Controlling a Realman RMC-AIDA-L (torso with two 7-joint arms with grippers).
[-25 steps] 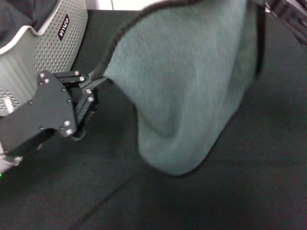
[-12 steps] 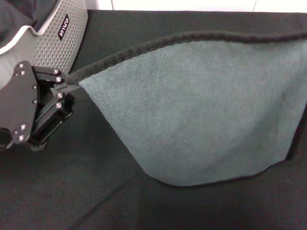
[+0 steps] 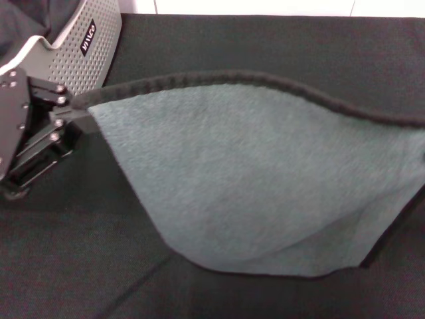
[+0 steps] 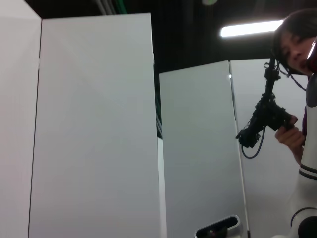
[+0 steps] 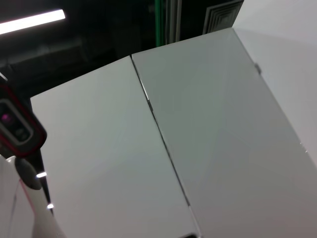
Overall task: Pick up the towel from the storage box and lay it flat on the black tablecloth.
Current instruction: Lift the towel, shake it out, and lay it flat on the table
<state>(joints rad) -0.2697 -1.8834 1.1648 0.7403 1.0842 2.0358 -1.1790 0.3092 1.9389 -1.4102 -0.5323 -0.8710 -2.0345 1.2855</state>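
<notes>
Head view: grey-green towel [image 3: 259, 179], dark-edged, hangs spread over black tablecloth [image 3: 66, 266].

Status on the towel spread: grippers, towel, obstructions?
Left gripper shut on towel corner. Right gripper out of view. Towel stretched over black tablecloth, lower edge sagging. Nothing blocking.

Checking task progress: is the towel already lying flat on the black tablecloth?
No: the towel hangs stretched in the air, one corner pinched by the left gripper, its lower edge sagging toward the black tablecloth.
</notes>
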